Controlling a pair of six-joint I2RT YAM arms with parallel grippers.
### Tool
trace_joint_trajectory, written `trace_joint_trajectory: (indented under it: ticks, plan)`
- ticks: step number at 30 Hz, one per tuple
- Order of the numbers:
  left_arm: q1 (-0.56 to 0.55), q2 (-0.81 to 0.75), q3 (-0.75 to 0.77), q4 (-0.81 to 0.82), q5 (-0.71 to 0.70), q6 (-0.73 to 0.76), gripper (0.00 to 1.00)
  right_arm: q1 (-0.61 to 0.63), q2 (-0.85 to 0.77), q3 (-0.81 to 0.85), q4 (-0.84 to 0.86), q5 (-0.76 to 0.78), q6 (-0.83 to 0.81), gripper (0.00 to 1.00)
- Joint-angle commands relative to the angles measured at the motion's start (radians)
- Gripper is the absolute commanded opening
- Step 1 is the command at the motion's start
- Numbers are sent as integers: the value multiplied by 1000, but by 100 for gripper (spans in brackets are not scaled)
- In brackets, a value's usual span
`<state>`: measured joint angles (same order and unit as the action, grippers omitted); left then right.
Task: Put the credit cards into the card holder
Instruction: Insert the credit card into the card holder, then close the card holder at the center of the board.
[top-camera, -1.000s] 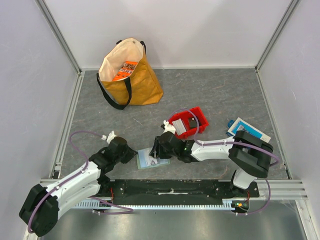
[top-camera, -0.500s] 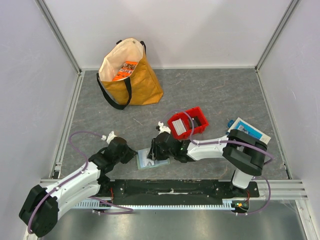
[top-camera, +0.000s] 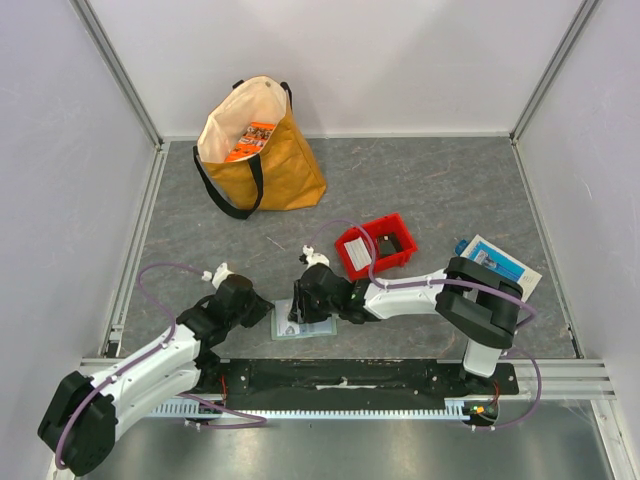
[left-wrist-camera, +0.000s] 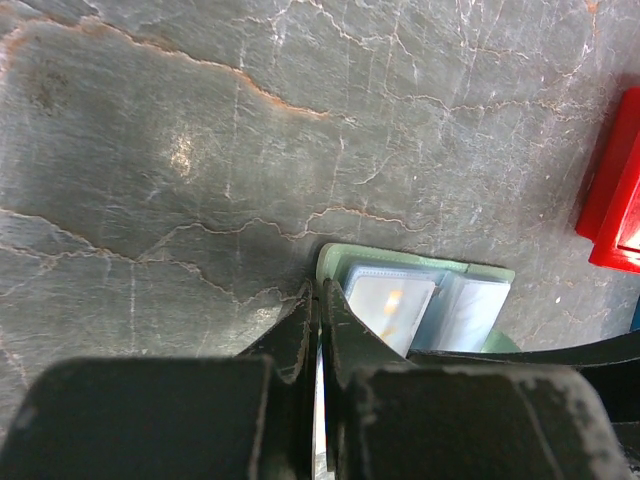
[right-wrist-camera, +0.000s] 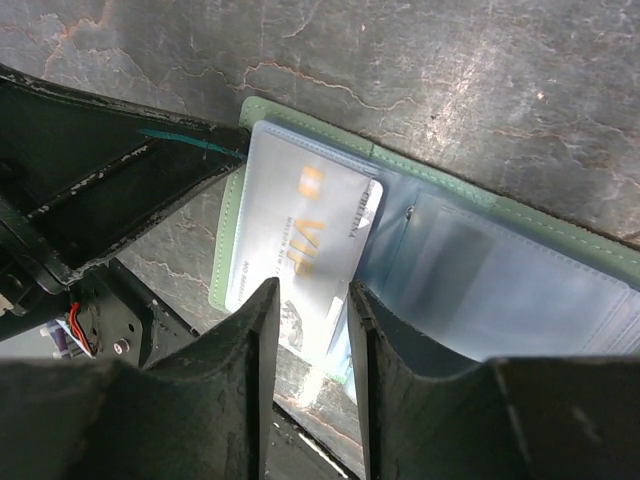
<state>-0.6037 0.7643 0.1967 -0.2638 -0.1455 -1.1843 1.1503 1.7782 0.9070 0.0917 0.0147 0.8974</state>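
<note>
Right fingers (right-wrist-camera: 262, 350) narrowly parted over whitish credit card (right-wrist-camera: 300, 235) at card holder (right-wrist-camera: 520, 215) left pocket; left fingers (left-wrist-camera: 298, 335) shut at its corner. Card apparently only part-seated.

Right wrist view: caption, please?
Credit card on open card holder beneath open right gripper; left gripper pinches a corner.

You are looking at a grey, stone-veined worktop (top-camera: 450, 190) closed in on three sides by plain white walls (top-camera: 350, 60) set in aluminium frame posts (top-camera: 120, 75), with a metal rail (top-camera: 380, 412) along its near edge, all evenly lit.
</note>
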Motion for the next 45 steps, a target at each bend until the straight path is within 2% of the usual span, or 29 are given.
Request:
trace_joint_trajectory:
  ticks: [1, 11, 16, 23, 36, 42, 45]
  plan:
    - [-2, -17, 1, -21, -3, 5, 2, 11, -46, 40, -35, 57, -37, 43]
    - [-2, -59, 61, -121, -40, 67, 2, 8, -261, 46, -292, 315, -138, 66]
    - [-2, -60, 112, -153, -43, 109, 2, 8, -324, 27, -409, 401, -120, 67]
    - [-2, -49, 127, -163, -43, 120, 2, 9, -346, 6, -478, 403, -89, 68]
    - [-4, -57, 145, -184, -52, 124, 2, 9, -223, 43, -445, 286, -98, 59]
    - [-2, -53, 152, -187, -46, 124, 2, 9, -207, 43, -449, 297, -89, 43]
    - [-4, -51, 155, -187, -45, 127, 2, 9, -212, 32, -458, 309, -78, 30]
